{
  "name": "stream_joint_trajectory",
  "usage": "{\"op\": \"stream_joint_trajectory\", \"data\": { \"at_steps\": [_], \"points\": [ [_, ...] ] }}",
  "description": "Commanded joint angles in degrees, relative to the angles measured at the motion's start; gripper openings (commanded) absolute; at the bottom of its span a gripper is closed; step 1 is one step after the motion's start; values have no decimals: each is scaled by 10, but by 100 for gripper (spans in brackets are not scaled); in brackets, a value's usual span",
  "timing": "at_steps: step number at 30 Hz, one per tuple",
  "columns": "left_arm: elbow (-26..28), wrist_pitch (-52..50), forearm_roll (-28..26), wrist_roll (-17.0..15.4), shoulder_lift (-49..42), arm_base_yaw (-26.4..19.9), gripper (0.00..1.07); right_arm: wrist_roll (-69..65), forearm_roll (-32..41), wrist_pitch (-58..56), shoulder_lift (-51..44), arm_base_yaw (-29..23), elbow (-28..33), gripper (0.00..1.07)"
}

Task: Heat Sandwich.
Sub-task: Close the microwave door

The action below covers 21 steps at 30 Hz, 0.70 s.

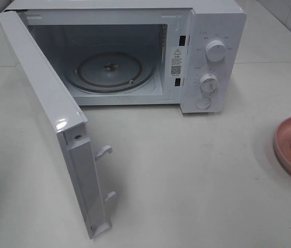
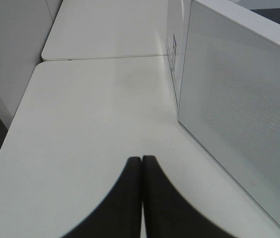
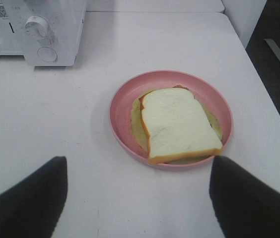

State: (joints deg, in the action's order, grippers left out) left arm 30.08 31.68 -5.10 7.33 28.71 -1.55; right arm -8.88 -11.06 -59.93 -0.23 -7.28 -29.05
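Microwave door [image 1: 47, 119] standing open, turntable [image 1: 109, 70] bare. Right end effector [image 3: 137, 193] released, hovering near sandwich [image 3: 177, 124] on pink plate [image 3: 122, 99]; left end effector [image 2: 141, 198] clenched, empty. Plate resting on the table.

One microwave [image 1: 135, 51] is shown, with one door [image 1: 47, 119] swung open and one glass turntable [image 1: 109, 70] seen inside. Two round dials [image 1: 216, 50] and one round button [image 1: 203, 103] are counted on its control panel, and two latch hooks [image 1: 104, 151] on the door's edge. One pink plate [image 3: 125, 129] is shown, on which one sandwich [image 3: 177, 124] is carried. Two grippers are counted: one left gripper [image 2: 141, 173] and one right gripper [image 3: 137, 198].
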Motion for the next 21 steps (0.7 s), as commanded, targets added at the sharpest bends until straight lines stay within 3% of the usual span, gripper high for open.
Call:
{"op": "stream_joint_trajectory", "data": {
  "at_steps": [1, 7, 11, 21],
  "points": [
    [-30, -58, -6, 14, 17, 0, 0, 0, -2, 4, -15, 4, 1, 76],
    [-85, -132, -7, 16, 28, 0, 0, 0, -2, 4, -15, 4, 1, 76],
    [-146, -237, -5, 16, 42, 0, 0, 0, -2, 4, -15, 4, 1, 76],
    [-181, -394, -5, 13, 103, 0, 0, 0, -2, 4, -15, 4, 1, 76]
  ]
}}
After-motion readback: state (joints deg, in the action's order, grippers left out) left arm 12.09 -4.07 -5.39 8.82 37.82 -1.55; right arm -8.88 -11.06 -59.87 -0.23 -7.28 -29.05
